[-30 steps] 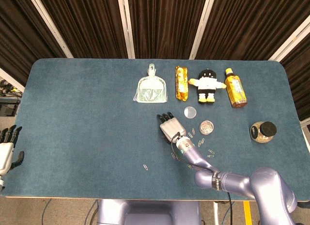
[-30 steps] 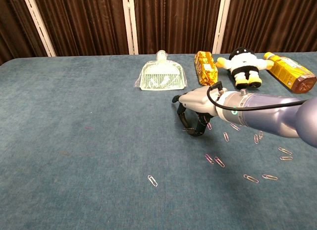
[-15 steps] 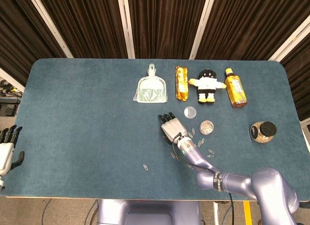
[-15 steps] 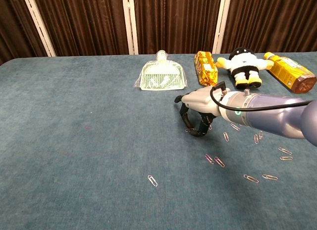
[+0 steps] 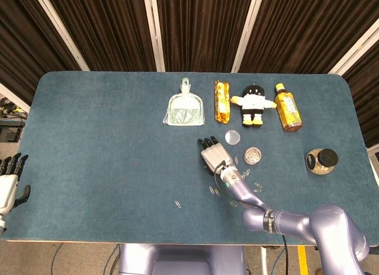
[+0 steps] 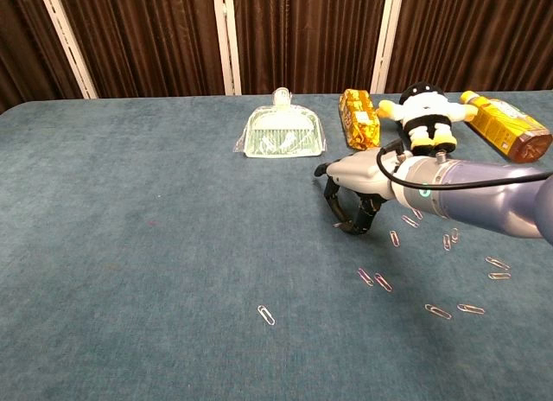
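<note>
The table point(image 5: 106, 138) is covered in blue cloth, and every place below is given from the small open cup point(image 5: 253, 155) right of its middle. The right arm point(image 5: 296, 224) reaches in from the near edge, below and right of the cup. It ends in the right hand point(image 5: 214, 156) just left of the cup and apart from it. The hand is palm down, and its fingers point(image 6: 350, 221) curl to the cloth. Whether a clip is pinched under them or they are closed on nothing cannot be told from either view. The left hand point(image 5: 9, 181) hangs far left of the cup, off the table's corner, with its fingers straight and holding nothing. Along the far side lie a clear dustpan point(image 5: 185, 109) up and left of the cup, a bottle point(image 5: 287, 107) on its side up and right, a plush point(image 5: 253, 105) straight beyond, and a gold packet point(image 5: 221, 101) between plush and dustpan. A dark-capped jar point(image 5: 321, 161) stands well to the cup's right. The cup's round lid point(image 5: 233, 136) lies off, just up and left of the cup. The cup looks partly filled with small pale bits. The clips point(image 6: 375, 280) are scattered on the cloth near the cup on its near side, and one lone clip point(image 5: 177, 204) lies well to its lower left. Judging by this, the gathering is partway: some may be in the cup, and many are left on the cloth.
</note>
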### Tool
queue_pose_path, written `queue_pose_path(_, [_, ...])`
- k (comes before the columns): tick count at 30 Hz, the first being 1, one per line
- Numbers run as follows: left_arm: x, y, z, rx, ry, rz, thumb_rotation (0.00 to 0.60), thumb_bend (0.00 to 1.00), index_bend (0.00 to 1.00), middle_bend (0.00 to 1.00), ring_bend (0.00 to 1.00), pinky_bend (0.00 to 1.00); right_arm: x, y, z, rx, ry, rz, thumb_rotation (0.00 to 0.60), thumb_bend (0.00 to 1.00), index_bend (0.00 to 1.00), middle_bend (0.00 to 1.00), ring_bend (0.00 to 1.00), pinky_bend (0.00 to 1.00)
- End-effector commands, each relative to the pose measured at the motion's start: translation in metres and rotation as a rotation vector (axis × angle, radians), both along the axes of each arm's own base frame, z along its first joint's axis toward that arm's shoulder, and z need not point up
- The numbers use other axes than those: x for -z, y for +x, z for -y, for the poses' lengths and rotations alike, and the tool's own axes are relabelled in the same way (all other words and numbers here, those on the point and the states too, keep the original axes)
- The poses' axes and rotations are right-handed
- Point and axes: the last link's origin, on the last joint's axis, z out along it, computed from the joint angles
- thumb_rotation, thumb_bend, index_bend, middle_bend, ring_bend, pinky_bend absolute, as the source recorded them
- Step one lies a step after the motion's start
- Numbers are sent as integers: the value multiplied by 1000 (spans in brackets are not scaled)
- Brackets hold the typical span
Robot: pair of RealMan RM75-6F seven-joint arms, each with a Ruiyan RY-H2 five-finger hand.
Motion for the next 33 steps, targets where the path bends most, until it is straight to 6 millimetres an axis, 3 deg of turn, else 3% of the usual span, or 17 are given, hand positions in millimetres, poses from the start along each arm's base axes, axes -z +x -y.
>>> queue_pose_path(1, [0,0,0,1,1,0,600,484,0,0,0,0,-1,-1,0,0,-1,1,600,365,584,0,0,0])
queue_pose_path(21, [0,4,3,18,2,0,600,482,0,0,0,0,-19,-8,-3,18,-27,0,600,444,621,0,0,0])
queue_pose_path(33, [0,5,5,19,4,-5,600,482,0,0,0,0,-52,-21,2,36,-95,-2,600,446,622,0,0,0])
